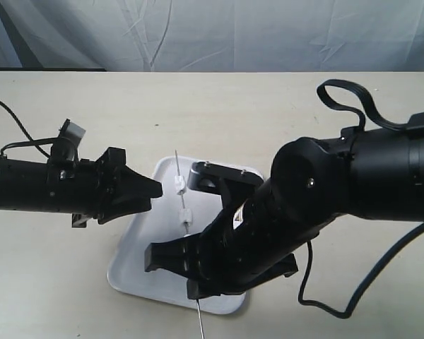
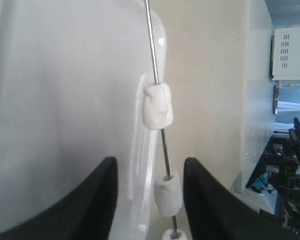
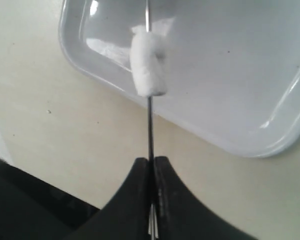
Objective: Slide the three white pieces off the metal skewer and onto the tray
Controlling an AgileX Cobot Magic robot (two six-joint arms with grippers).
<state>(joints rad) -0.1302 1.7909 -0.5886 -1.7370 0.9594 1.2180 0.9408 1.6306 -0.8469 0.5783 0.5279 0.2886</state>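
"Looking from outside, where's the thin silvery metal skewer (image 1: 179, 166)?"

"Over the flat white plastic tray (image 1: 131, 272), twelve to six o'clock. Left camera: wide-apart black left gripper (image 2: 150, 161) faces soft, light white marshmallow pieces (image 2: 157, 106); push those. Right camera: black right gripper (image 3: 151, 165) pinches the stiff skewer's end."

My left fingers (image 2: 96, 200) stand apart, with the metal skewer (image 2: 152, 45) running between them toward my twelve o'clock. Three white pieces (image 2: 157, 106) are threaded on it, one level with my fingertips, along the white tray (image 2: 65, 100) edge.
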